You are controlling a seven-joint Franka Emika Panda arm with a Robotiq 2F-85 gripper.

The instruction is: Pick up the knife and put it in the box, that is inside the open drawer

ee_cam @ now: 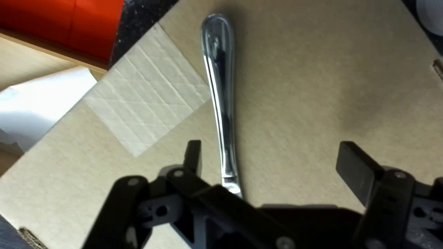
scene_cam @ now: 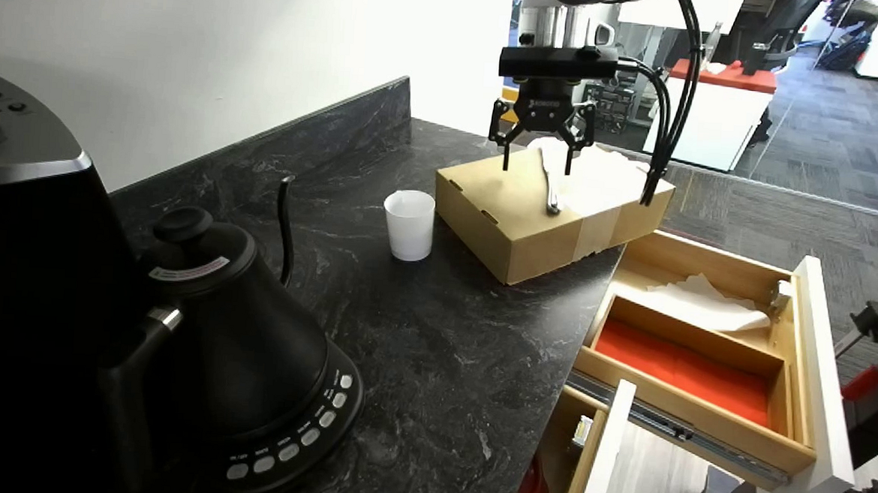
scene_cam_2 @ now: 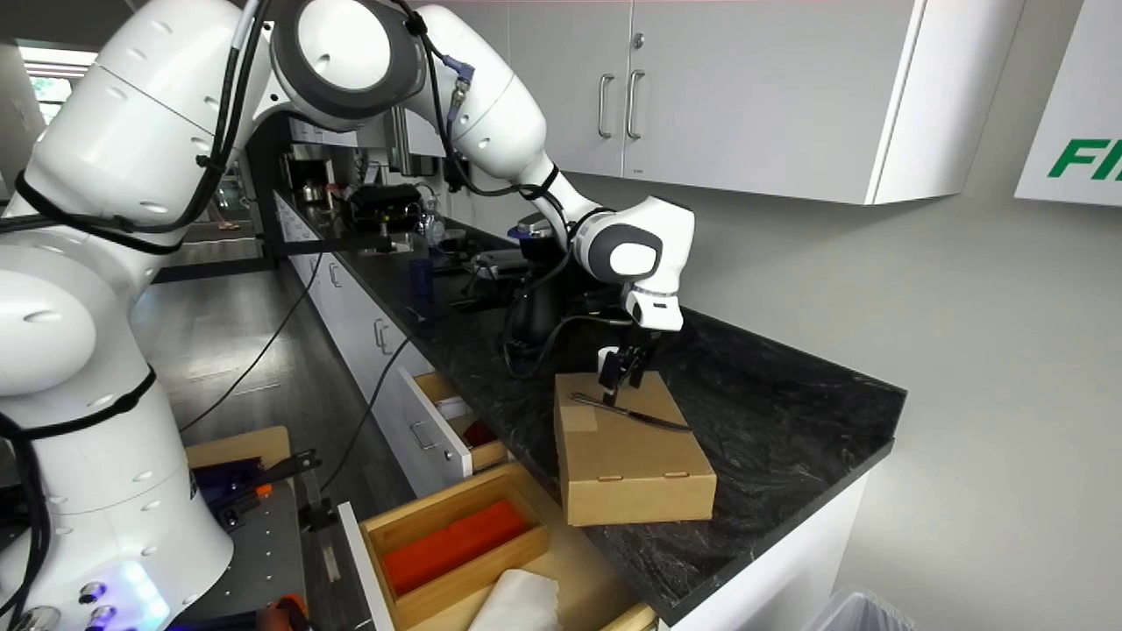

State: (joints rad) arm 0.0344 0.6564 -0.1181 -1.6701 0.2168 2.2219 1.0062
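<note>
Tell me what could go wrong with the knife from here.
In the wrist view, the open gripper does not look centred on the knife, so closing may shove it sideways.

The knife lies flat on the carton, so a grip that starts too high might skim over it.

In the drawer, a white sheet lies beside the box; a release off to that side could miss.

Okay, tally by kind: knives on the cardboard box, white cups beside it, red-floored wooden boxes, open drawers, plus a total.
Knife: 1
White cup: 1
Red-floored wooden box: 1
Open drawers: 2 (box's drawer, neighbouring drawer)
Total: 5
</note>
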